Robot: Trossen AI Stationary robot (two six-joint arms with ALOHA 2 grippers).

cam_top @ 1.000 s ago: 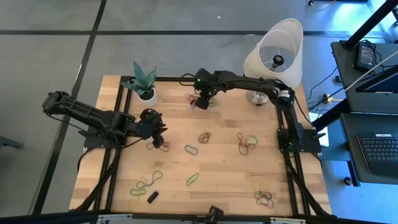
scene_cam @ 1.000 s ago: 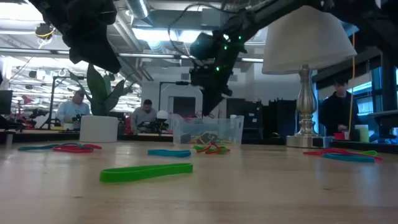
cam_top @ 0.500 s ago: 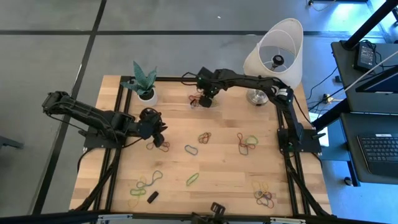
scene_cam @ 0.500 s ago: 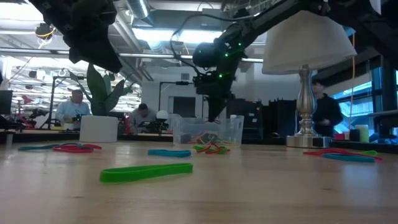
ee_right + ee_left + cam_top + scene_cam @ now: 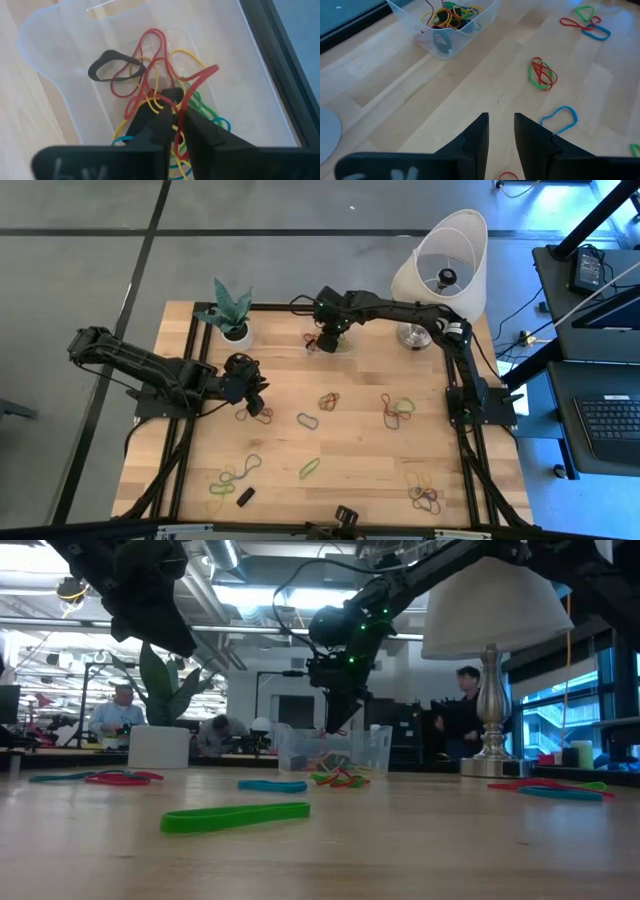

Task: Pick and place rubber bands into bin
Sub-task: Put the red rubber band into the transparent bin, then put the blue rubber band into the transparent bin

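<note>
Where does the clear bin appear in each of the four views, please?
High view: the bin sits at the table's far edge, under the right hand.
Low view: middle of the picture, behind the bands, right hand above it.
Left wrist view: far corner.
Right wrist view: fills the picture.
Shared landmark: the rubber bands inside.

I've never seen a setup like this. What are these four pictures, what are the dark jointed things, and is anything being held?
Two robot arms work at a wooden table. One picture looks down from above, one across at table height, and two come from cameras on the arms' wrists. Coloured rubber bands lie scattered around. The right gripper is over the clear bin, its fingers slightly apart with a red band looped around them. The left gripper hovers nearly closed above the scattered bands, with nothing clearly visible in its grip. A lamp and potted plant stand at the far edge.
</note>
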